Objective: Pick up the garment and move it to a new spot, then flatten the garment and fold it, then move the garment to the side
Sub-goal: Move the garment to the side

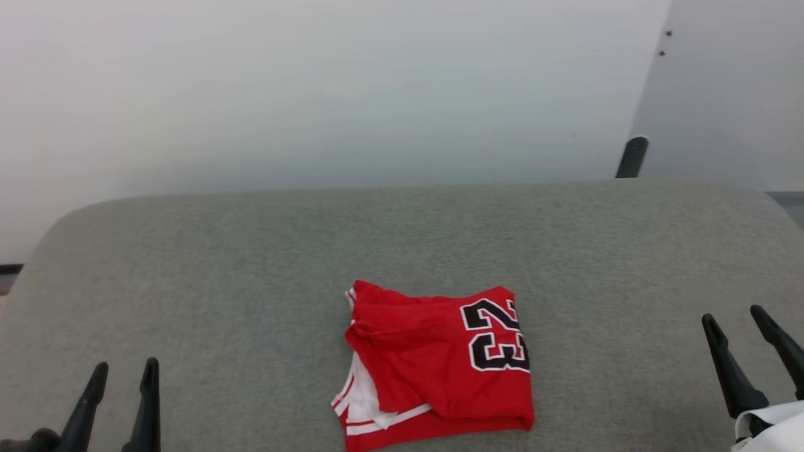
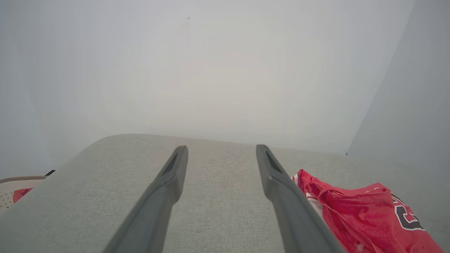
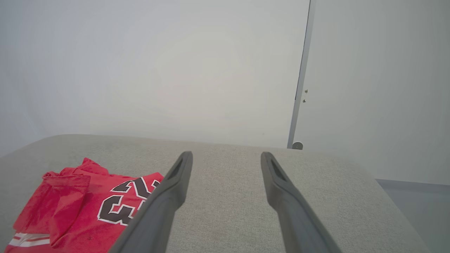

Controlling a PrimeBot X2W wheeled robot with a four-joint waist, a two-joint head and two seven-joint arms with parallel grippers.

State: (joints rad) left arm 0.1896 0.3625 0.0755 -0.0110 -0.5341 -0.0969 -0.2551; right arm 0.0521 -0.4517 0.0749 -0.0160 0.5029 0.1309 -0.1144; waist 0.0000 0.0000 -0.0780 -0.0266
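Red shirt (image 1: 440,358) lies bunched on the grey cushion (image 1: 188,263); left gripper (image 1: 125,365) and right gripper (image 1: 732,314) are both spread empty, and the right alone should pinch the shirt's right edge.

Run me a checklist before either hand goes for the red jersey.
1. Left hand open: ok.
2. Right hand open: ok.
3. Both hands apart from the jersey, holding nothing: ok.
4. Jersey lying flat: not ok, it sits bunched in rumpled layers.
5. Room on the grey cushion to either side of it: ok.
6. How its lower layers lie: cannot tell.
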